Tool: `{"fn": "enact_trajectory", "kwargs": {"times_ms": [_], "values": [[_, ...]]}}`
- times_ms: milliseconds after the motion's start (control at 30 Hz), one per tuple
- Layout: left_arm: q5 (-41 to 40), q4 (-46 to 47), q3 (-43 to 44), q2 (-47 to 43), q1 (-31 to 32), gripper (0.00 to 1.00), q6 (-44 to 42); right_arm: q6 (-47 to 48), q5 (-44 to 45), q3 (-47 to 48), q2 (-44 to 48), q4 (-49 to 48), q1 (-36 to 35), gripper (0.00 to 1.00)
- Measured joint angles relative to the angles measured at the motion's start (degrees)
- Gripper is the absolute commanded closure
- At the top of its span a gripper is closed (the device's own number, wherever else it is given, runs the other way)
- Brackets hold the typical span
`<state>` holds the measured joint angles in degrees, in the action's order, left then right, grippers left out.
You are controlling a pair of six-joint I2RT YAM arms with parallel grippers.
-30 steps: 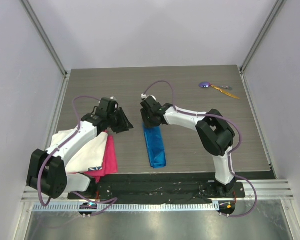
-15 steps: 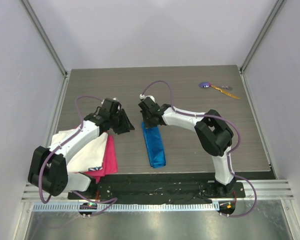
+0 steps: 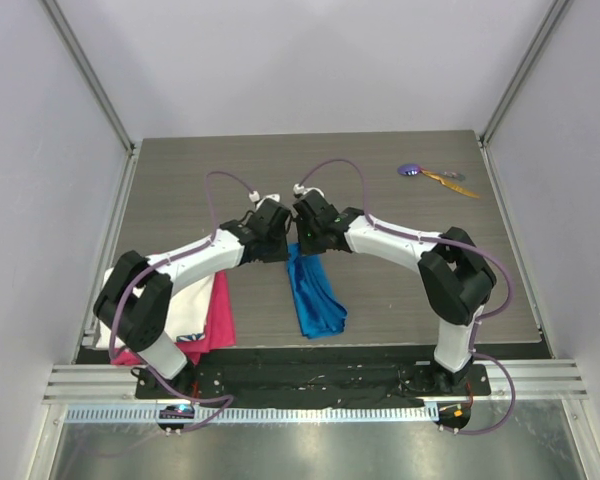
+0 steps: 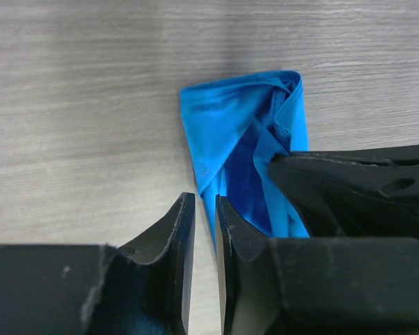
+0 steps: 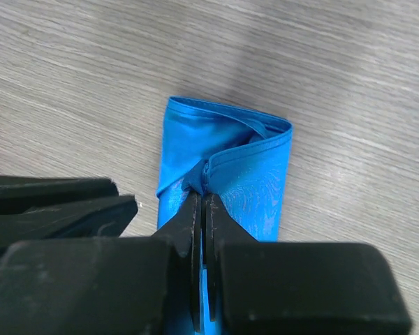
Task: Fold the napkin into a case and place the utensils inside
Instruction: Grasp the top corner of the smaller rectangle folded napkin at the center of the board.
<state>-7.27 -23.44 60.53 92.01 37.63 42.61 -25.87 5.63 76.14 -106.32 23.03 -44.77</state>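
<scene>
The bright blue napkin (image 3: 315, 295) lies as a narrow folded strip in the middle of the table, wider at its near end. Both grippers meet at its far end. My right gripper (image 3: 307, 243) is shut on a raised fold of the top layer (image 5: 258, 181). My left gripper (image 3: 280, 243) is just left of it. Its jaws stand a narrow gap apart, with the napkin's left edge (image 4: 230, 118) at the gap and table showing between the fingers. The utensils lie at the far right: the purple-headed one (image 3: 411, 170) and the orange-yellow one (image 3: 448, 181).
A white cloth (image 3: 185, 305) and a pink cloth (image 3: 220, 318) lie at the near left, partly under my left arm. Walls enclose the table on the left, right and far sides.
My left arm has swung right from over the white cloth to the napkin's far end and narrowed its jaws. My right gripper shifted slightly right; the napkin's near end has spread wider.
</scene>
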Motion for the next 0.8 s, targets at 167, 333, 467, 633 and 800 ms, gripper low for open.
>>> {"fn": "enact_trajectory", "kwargs": {"times_ms": [167,333,467,633,800], "values": [[-3.58,3.5,0.09,1.92,2.8,0.78,-3.52,-1.27,-2.16,-3.32,0.85,-1.14,1.77,0.99],[-6.08,6.75,0.31,4.13,4.9,0.77,-5.88,-2.73,-4.13,-5.18,0.85,-1.29,3.28,0.99],[-6.91,7.43,0.98,7.21,5.7,0.76,-7.08,-3.54,-5.7,-5.44,0.85,-2.14,3.61,0.99],[-8.0,7.69,1.73,9.9,6.67,0.76,-8.2,-4.59,-6.88,-6.54,0.96,-3.26,4.09,0.99],[-9.51,8.22,2.29,11.34,7.91,0.74,-9.01,-5.53,-8.17,-7.34,0.98,-3.5,4.9,0.99]]}}
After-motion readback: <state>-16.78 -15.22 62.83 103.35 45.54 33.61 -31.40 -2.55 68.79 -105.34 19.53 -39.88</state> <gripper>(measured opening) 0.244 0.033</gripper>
